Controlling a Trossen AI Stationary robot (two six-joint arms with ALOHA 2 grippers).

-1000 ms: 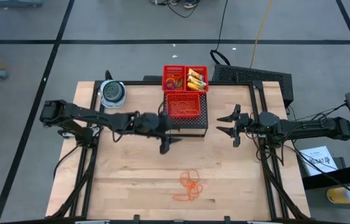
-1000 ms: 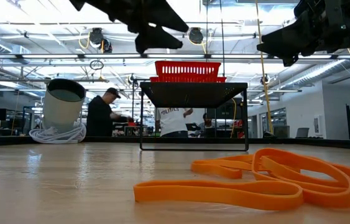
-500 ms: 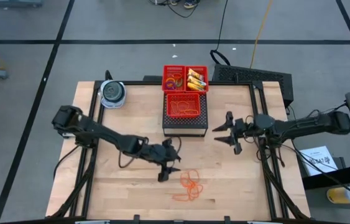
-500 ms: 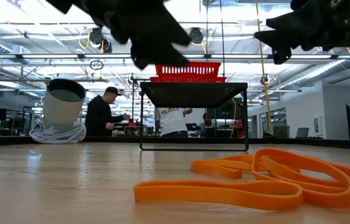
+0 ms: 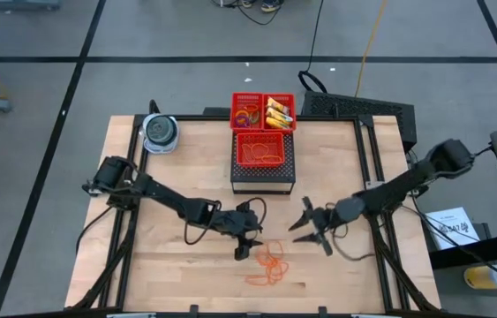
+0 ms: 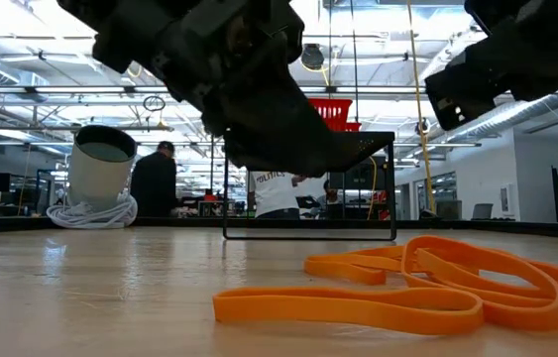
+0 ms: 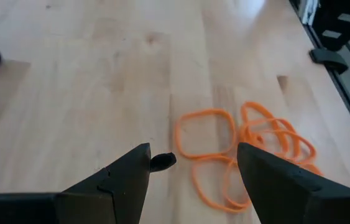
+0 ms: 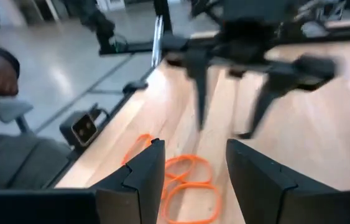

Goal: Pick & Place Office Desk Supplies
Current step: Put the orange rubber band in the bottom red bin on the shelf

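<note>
Left tool (image 5: 246,244): fingers spread apart, empty, low over the table (image 5: 169,274), just left of the rubber bands (image 5: 269,263); arm stretched in from the far left. Its bulk hides much of the low view.

Right tool (image 5: 312,227): fingers spread, empty, right of and just beyond the bands; arm angled in from the right.

Rubber bands: loose orange tangle at near centre, untouched.

Red baskets (image 5: 264,132): far centre; contents too small to name.
</note>
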